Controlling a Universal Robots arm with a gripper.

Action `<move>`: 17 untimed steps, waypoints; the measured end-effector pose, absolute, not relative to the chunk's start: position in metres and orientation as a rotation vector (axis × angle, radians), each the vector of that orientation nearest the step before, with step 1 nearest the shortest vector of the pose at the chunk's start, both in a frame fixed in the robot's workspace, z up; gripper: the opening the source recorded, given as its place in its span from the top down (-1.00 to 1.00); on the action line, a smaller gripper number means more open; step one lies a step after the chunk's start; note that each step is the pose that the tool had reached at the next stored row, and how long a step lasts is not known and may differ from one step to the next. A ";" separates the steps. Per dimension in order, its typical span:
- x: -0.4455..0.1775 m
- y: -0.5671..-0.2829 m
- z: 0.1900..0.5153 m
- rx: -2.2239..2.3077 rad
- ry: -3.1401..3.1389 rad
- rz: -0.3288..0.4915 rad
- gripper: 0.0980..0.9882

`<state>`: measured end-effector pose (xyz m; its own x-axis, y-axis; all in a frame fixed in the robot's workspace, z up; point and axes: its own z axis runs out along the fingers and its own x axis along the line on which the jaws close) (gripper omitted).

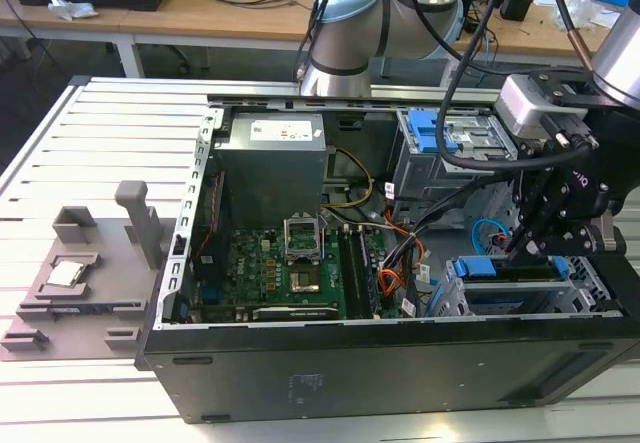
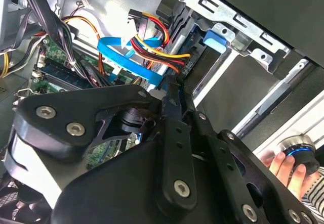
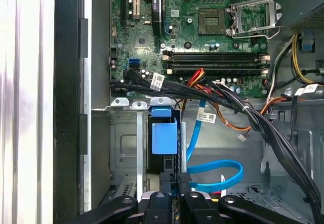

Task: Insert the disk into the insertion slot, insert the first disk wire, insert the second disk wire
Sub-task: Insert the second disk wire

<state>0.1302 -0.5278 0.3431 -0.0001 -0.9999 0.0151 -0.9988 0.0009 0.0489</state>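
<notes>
The tool (image 3: 174, 183), fingers nearly closed on the disk's carrier, hangs just above the disk (image 3: 164, 138) seated in the insertion slot (image 3: 121, 148).

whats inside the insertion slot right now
The disk's blue carrier sits in the insertion slot with the gripper at its end. The drive body and connectors are covered by the cage and gripper.
</notes>
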 end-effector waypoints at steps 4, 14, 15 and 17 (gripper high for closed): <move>0.130 -0.528 0.341 2.189 -2.190 -0.038 0.85; 0.130 -0.528 0.337 2.190 -2.191 -0.041 0.85; 0.130 -0.528 0.337 2.190 -2.191 -0.041 0.85; 0.130 -0.528 0.337 2.191 -2.191 -0.041 0.69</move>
